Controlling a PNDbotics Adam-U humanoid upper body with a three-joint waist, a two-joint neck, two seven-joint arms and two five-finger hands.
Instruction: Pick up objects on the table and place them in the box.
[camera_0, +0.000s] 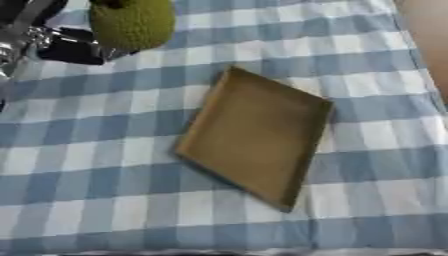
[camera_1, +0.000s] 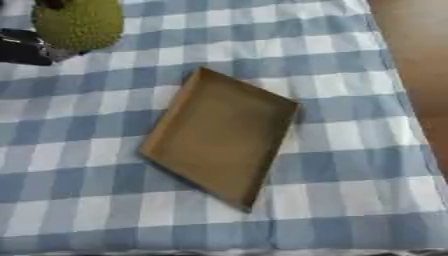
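The left hand (camera_0: 61, 42) is up in the far-left corner with the bumpy green object (camera_0: 131, 22), but I can't tell how its fingers are set. The empty box (camera_0: 254, 135) lies mid-tabletop, down-right from there, so I'd guess that's the carry direction.

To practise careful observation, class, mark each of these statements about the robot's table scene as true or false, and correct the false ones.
1. The box holds several objects. False: nothing shows inside it.
2. A green, bumpy, rounded object sits at the top left, apart from the box. True.
3. The table is covered with a plain red cloth. False: the cloth is checked blue and white.
4. The robot's left hand shows at the upper left, beside the green object. True; whether it grips the object cannot be told.
5. The robot's right hand is resting inside the box. False: no right hand shows in either view.
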